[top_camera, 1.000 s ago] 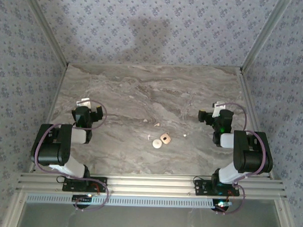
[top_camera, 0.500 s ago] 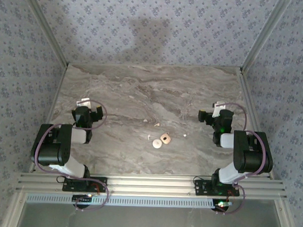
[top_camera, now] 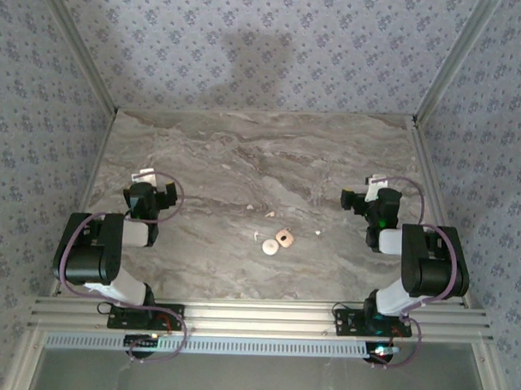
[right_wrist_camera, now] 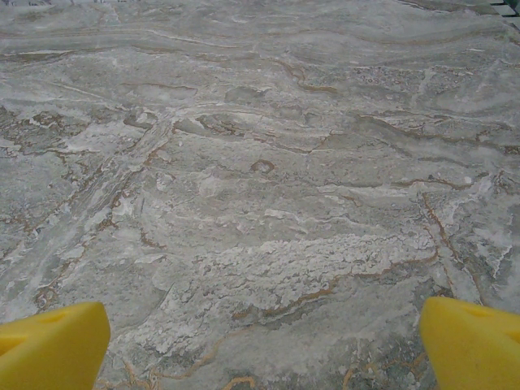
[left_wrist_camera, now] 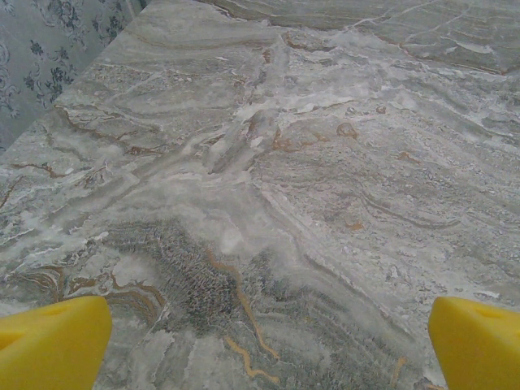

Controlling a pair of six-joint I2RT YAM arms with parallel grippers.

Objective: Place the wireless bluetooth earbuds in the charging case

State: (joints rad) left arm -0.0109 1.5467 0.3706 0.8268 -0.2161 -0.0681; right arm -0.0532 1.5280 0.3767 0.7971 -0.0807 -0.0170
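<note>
Earbuds, two tiny white specks (top_camera: 255, 238): lay on grey marbled surface (top_camera: 245, 160), flanking tan rounded square (top_camera: 285, 238) and white round disc (top_camera: 268, 246).
Left claw (top_camera: 155, 184): fingers apart, empty, well left.
Right claw (top_camera: 363, 190): fingers apart, empty, well right.

Top camera looks down from above and behind the arm bases (top_camera: 145, 315) over the whole table (top_camera: 245, 152); each wrist camera faces forward, close over that same tabletop.

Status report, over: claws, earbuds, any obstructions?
Left claw, right claw open, empty. One tiny white earbud left of white round disc, other earbud right of tan rounded square, all on marble tabletop. Nothing blocking.
</note>
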